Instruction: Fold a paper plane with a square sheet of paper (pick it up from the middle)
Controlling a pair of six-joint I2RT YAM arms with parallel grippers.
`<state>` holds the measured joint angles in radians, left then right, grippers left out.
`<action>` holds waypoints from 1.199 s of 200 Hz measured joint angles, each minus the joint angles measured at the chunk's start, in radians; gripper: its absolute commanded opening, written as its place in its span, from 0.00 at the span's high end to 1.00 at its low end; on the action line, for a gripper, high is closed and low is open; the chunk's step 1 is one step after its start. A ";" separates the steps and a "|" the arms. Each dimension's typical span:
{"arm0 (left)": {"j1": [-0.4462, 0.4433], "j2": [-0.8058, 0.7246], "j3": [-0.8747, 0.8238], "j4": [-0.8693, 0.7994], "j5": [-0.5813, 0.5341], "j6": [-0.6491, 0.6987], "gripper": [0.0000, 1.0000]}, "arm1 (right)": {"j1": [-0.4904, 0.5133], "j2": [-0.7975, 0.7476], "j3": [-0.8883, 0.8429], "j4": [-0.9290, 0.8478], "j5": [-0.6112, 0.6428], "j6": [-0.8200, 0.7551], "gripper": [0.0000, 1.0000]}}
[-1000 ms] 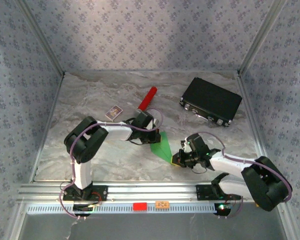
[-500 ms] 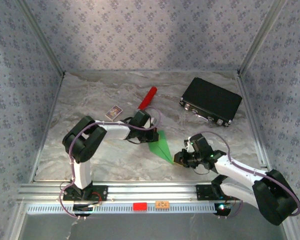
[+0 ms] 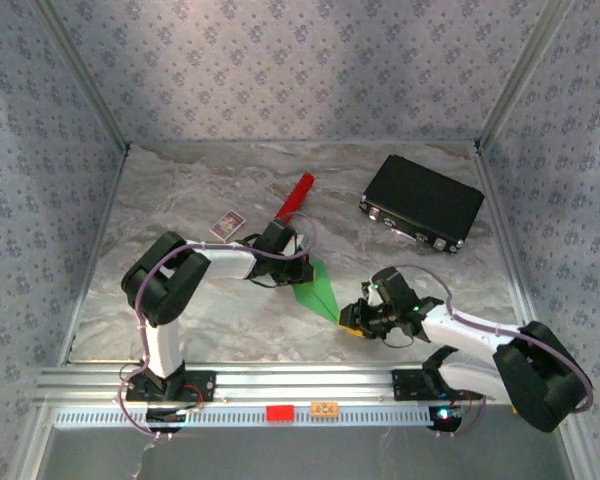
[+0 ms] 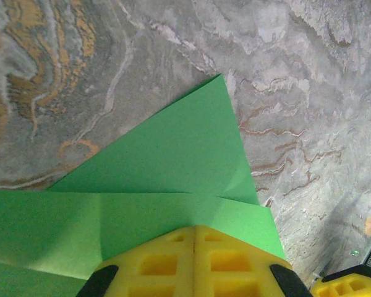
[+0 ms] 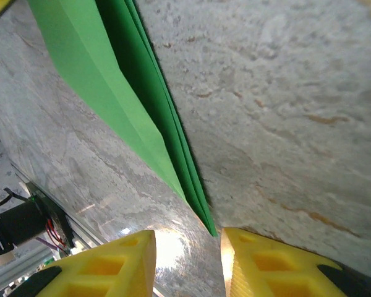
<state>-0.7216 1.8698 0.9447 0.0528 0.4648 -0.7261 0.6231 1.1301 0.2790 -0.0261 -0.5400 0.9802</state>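
Observation:
The bright green paper plane [image 3: 318, 291] lies folded into a slim pointed shape on the marble table, its tip pointing at the right arm. My left gripper [image 3: 302, 268] is shut, and its yellow fingertips [image 4: 195, 228] rest together on the wide end of the green paper [image 4: 173, 154]. My right gripper [image 3: 352, 322] sits at the pointed end with its jaws open. In the right wrist view the layered green tip [image 5: 195, 198] ends just ahead of the gap of that gripper [image 5: 187, 242], close to the right-hand finger [image 5: 260, 260], and nothing is clamped.
A black case [image 3: 422, 202] stands at the back right. A red cylinder [image 3: 295, 196] and a small printed card [image 3: 227, 225] lie behind the left gripper. Patterned walls enclose the table, and a metal rail [image 3: 280, 385] runs along the near edge.
My right gripper has gone from shut to open and let go of the paper's pointed end. The paper keeps about the same shape. The left gripper stays shut in place.

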 measured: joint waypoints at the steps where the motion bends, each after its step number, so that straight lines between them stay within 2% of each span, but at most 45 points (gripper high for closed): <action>1: 0.000 0.000 0.000 0.000 0.000 0.000 0.96 | 0.001 0.003 0.002 0.001 0.000 0.000 0.65; 77: 0.002 -0.003 -0.002 -0.002 0.000 0.000 0.96 | 0.002 0.033 0.016 0.006 -0.007 0.027 0.67; 176: 0.002 -0.003 -0.002 0.000 0.000 -0.020 0.96 | -0.019 0.050 0.016 0.153 0.000 0.034 0.67; 219: 0.003 -0.003 -0.004 0.002 0.003 -0.027 0.96 | -0.025 0.079 0.016 0.204 0.000 0.033 0.72; 240: 0.006 -0.004 -0.006 0.004 0.008 -0.034 0.95 | -0.028 0.084 0.016 0.215 0.000 0.026 0.80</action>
<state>-0.7151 1.8660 0.9382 0.0570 0.4732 -0.7605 0.5949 1.2140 0.2955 0.1886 -0.5400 1.0065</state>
